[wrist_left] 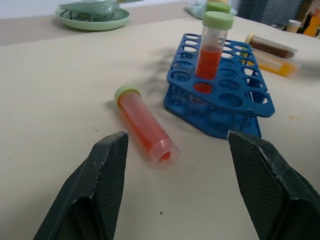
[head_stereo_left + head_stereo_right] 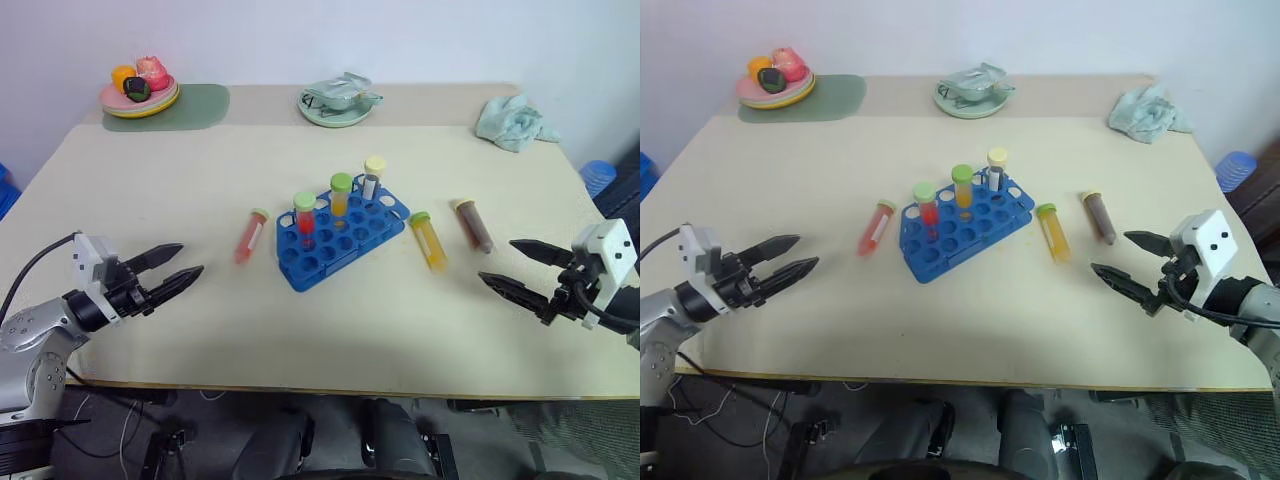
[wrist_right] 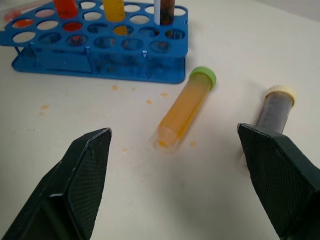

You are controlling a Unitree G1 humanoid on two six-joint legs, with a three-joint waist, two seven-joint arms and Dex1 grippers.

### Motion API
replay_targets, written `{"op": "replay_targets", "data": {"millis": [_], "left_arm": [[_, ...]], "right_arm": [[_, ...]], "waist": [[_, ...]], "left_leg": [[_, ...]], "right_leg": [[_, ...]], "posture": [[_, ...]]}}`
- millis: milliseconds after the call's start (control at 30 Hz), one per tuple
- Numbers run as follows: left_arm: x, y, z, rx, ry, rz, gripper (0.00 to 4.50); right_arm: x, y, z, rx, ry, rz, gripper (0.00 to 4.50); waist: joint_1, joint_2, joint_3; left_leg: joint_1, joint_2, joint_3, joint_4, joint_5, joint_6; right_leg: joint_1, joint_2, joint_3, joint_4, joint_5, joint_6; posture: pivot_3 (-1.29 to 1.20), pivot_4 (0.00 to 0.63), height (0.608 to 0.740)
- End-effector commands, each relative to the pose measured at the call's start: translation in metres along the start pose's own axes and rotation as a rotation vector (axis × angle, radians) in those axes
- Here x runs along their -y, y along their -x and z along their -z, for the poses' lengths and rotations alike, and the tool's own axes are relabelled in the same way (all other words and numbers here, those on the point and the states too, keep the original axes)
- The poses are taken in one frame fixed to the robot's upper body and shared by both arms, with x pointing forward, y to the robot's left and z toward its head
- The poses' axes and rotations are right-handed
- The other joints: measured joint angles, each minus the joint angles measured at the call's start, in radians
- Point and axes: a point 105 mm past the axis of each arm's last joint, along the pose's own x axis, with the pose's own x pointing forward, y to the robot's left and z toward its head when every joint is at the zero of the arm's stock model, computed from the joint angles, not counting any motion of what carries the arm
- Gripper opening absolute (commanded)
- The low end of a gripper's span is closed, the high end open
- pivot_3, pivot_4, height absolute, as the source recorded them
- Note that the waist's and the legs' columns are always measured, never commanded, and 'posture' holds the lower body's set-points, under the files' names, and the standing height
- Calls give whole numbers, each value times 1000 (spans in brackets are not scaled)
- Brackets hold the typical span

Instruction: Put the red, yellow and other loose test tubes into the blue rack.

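Rack [image 2: 338,238] mid-table, one loose tube [image 2: 248,236] left, two tubes [image 2: 429,241] right

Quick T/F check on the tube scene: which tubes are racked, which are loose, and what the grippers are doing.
1. Three tubes stand in the blue rack. True.
2. The loose red tube lies on the rack's right. False: it lies on the rack's left.
3. The yellow tube and brown tube lie on the table. True.
4. The left gripper holds the red tube. False: it is open and empty.
5. The right gripper is open. True.
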Motion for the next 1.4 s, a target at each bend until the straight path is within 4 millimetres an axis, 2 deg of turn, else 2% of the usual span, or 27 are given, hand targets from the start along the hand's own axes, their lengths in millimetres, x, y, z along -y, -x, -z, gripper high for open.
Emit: {"op": "replay_targets", "data": {"millis": [33,367,533,767,900,1100,1200,1300,1400], "left_arm": [[-2,2,-12,17,-34,-2,3210],[6,-6,-21,64,7,45,3210],[14,-17,-34,95,20,131,3210],[41,-51,-50,88,-36,352,3210],[49,-63,-50,78,-70,414,3210],[59,-72,-45,76,-65,467,3210],[62,-74,-43,76,-61,479,3210],[64,-75,-42,76,-58,485,3210],[65,-76,-41,78,-55,488,3210]], "right_arm": [[1,5,-10,24,40,6,4125],[7,-1,-12,25,29,49,4125],[22,-12,-17,3,0,98,4125],[74,-45,-26,-201,-42,253,4125],[98,-64,-28,-301,-174,306,4125],[116,-91,-27,-379,-317,288,4125],[113,-107,-31,-378,-376,236,4125],[114,-115,-23,-421,-360,231,4125],[116,-121,-12,-462,-319,242,4125]], "waist": [[0,0,0],[0,0,0],[0,0,2],[-4,0,5],[-4,1,7],[-5,1,7],[-7,1,7],[-7,1,7],[-9,0,7]], "left_leg": [[0,0,1,0,0,0],[0,0,4,0,1,-2],[0,0,5,0,1,-1],[-1,1,7,2,1,-2],[-2,2,9,1,1,-2],[-3,2,9,-6,1,-2],[-4,3,9,-10,1,-2],[-7,3,9,-11,1,-2],[-17,3,9,-7,1,-2]], "right_leg": [[0,0,0,0,0,0],[-1,0,3,-1,0,1],[-1,0,4,-1,1,1],[-2,0,5,-1,2,-1],[-5,1,6,-1,2,-1],[-6,1,6,-7,3,0],[-8,2,6,-11,4,0],[-11,2,6,-11,4,0],[-21,2,5,-10,5,1]], "posture": [[0,150,740],[0,150,740],[0,150,740],[0,150,740],[0,150,740],[0,150,740],[0,150,740],[0,150,740],[0,150,740]]}}
